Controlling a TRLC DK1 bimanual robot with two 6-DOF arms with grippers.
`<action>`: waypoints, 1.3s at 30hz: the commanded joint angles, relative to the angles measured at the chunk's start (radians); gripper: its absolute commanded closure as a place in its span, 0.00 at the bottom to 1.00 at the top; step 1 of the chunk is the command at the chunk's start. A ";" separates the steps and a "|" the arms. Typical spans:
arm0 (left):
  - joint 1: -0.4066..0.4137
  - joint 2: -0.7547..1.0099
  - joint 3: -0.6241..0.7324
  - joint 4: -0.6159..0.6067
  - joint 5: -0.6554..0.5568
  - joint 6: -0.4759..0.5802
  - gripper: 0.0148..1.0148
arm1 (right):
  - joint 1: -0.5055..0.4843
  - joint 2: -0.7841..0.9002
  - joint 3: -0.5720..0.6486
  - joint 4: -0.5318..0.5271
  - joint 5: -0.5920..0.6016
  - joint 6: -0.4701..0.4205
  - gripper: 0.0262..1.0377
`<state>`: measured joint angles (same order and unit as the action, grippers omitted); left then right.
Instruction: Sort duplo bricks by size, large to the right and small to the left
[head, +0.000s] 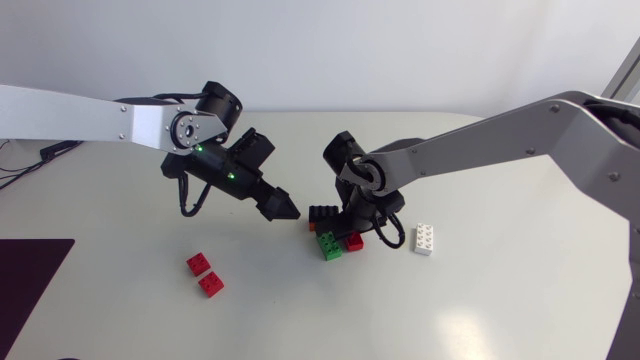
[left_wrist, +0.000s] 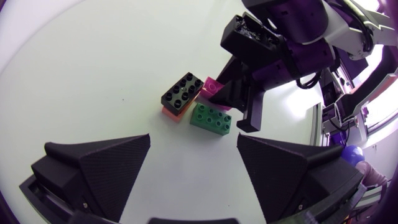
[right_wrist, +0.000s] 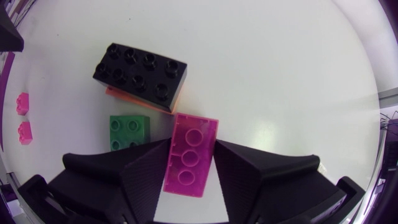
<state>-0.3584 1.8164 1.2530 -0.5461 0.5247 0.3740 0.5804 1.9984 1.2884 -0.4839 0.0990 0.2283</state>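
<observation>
Gripping the red oblong plastic brick (right_wrist: 189, 158) mid-desk, your right gripper (right_wrist: 191, 142) sits just beside the green rectangular plastic brick (right_wrist: 129, 127). Risk: lifting may drag that neighbour. Your left gripper (left_wrist: 193, 137): spread wide, empty.

White table (head: 300, 310) w/ dark mat (head: 28, 280) at left edge.

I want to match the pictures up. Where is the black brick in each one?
Head view: the black brick is mid-table, next to the green brick, beside the right arm.
Left wrist view: the black brick lies ahead of the open left tool, beside the green brick.
Right wrist view: the black brick lies ahead of the right tool, past the red brick it grips.
Shared landmark: the green brick.
</observation>
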 joint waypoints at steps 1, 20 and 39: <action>-0.001 0.044 0.006 -0.005 0.009 0.025 0.04 | -0.014 -0.003 -0.069 0.005 -0.010 0.005 0.73; -0.140 0.270 0.240 -0.046 -0.009 0.028 0.04 | -0.323 -0.228 -0.310 0.059 -0.012 -0.139 0.23; -0.099 0.362 0.353 -0.086 -0.049 0.008 0.04 | -0.271 -0.317 -0.299 0.084 -0.081 -0.173 0.06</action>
<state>-0.4587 2.1265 1.5898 -0.6144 0.4835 0.3878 0.2813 1.6711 0.9947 -0.4114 0.0288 0.0689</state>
